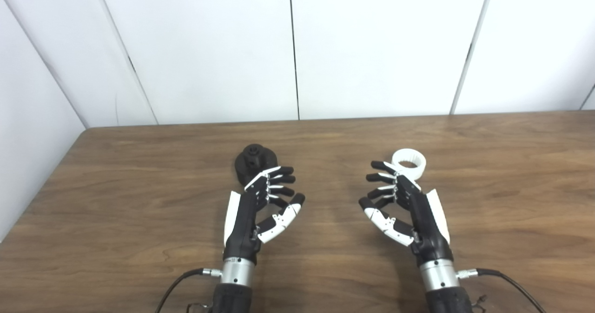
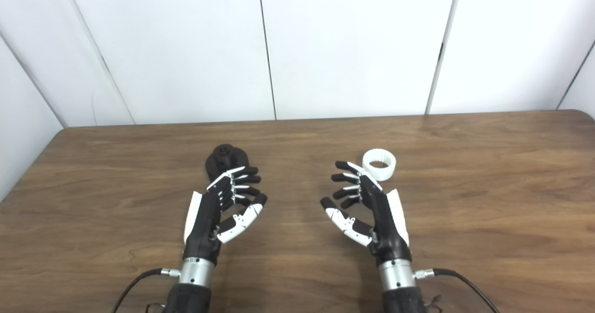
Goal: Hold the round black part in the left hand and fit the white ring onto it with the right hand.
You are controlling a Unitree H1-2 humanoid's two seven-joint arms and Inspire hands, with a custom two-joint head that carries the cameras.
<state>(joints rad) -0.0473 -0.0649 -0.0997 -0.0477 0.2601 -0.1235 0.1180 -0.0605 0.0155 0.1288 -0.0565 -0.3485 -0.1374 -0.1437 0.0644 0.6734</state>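
The round black part sits on the wooden table, just beyond my left hand. The left hand is open and empty, palm facing inward, its fingertips partly covering the near edge of the black part. The white ring lies flat on the table just beyond my right hand. The right hand is open and empty, palm facing inward, its fingertips next to the ring's near left side. Both things also show in the right eye view: black part, white ring.
White wall panels stand right behind the table's far edge. The table's left edge runs diagonally at the left. Cables trail from both wrists at the bottom.
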